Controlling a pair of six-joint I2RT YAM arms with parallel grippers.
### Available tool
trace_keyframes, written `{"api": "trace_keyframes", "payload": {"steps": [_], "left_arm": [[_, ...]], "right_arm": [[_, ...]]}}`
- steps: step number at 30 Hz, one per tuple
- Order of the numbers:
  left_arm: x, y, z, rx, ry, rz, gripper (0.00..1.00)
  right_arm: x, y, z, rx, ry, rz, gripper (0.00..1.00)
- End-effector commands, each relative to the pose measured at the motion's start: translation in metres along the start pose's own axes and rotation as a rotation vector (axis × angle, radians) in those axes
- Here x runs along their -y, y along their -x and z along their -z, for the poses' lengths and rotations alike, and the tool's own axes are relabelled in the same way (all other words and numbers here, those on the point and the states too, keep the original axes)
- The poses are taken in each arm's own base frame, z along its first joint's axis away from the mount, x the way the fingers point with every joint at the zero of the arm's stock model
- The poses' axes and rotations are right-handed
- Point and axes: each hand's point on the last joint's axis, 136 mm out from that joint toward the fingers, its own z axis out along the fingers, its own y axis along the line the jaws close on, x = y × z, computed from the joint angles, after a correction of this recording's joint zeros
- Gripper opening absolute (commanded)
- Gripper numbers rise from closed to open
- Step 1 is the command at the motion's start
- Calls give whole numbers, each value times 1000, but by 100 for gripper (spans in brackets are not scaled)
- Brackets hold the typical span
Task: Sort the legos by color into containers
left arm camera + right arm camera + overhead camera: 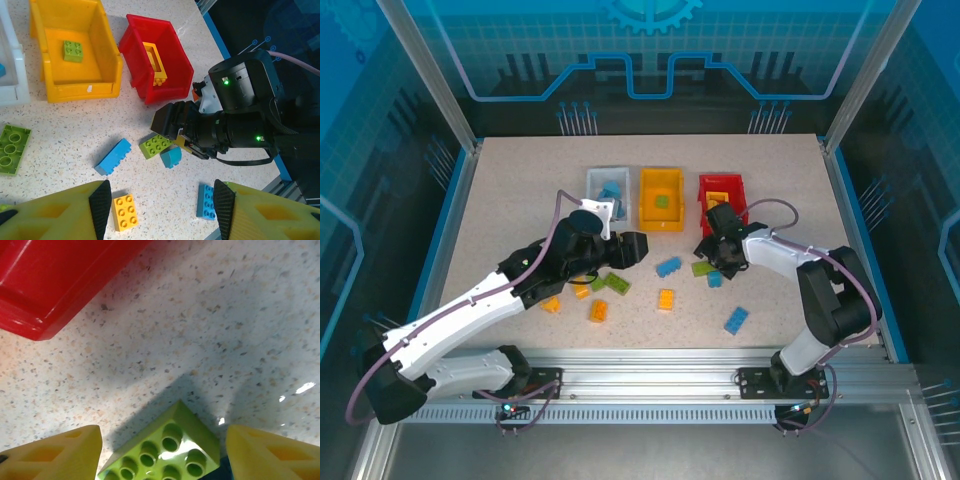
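Green lego lies just clear of red container's rim.

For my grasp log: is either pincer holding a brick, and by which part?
Nothing is held. Left pincer: open, empty. Right pincer: open around a green brick lying on the table.

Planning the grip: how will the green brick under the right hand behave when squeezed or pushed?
The green brick looks like rigid moulded plastic, unlikely to deform. Its glossy top may slip. Lying flat, studs up, it should slide, not roll.

Blue, green, orange legos scattered before white, yellow, red containers.
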Motion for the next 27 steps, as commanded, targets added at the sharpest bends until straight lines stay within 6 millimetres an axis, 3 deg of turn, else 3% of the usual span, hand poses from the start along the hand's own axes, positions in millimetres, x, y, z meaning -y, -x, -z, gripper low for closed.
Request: {"api": "trace_keyframes", "payload": {"steps": [1, 12, 17, 27], "left_arm": [[3, -5, 2, -10, -27, 17, 60], [0, -8, 3, -16, -18, 17, 60], [-2, -11, 3, -18, -13, 17, 60], [-3, -12, 3, -17, -14, 23, 60]], "right_arm": [[-6, -16, -3, -41, 13, -65, 68], [3, -35, -8, -80, -57, -225, 67], [-3, -41, -14, -111, -33, -263, 68], [-8, -34, -14, -90, -67, -331, 67]]}}
